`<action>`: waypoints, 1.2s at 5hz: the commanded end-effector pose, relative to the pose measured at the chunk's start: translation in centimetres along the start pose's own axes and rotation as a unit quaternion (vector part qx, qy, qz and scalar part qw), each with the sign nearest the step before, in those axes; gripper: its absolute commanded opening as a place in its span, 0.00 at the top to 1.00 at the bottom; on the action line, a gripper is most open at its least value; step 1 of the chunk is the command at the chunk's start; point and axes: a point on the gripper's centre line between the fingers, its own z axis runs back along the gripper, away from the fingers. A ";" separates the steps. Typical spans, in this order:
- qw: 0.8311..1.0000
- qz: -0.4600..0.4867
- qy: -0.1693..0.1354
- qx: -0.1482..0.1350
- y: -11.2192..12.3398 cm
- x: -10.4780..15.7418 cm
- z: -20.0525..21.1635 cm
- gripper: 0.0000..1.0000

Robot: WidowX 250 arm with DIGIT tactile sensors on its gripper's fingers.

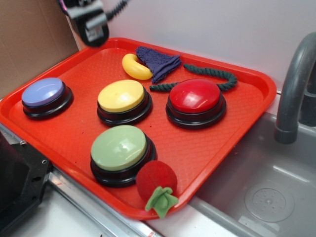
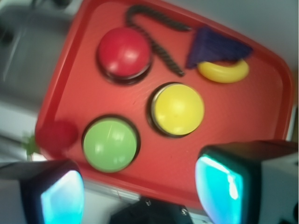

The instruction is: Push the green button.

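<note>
Green button untouched on red tray, fingers spread — seen only by wrist, blue button exterior-only.

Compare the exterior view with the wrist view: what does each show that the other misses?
Only the exterior view shows the blue button and the sink faucet. Only the wrist view shows both gripper fingers, spread apart above the tray's near edge. Both show the green button, yellow button, red button, yellow ring, purple cloth and red tray.
</note>
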 end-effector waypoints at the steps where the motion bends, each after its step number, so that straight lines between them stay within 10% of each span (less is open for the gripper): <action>1: 0.997 -0.069 -0.027 -0.010 -3.3 -1.1 -5.4 0.00; 4: 0.994 -0.068 0.023 -0.081 -2.0 -1.5 -11.4 0.00; 6: 0.986 -0.042 0.155 -0.050 -2.1 -1.5 -11.7 0.00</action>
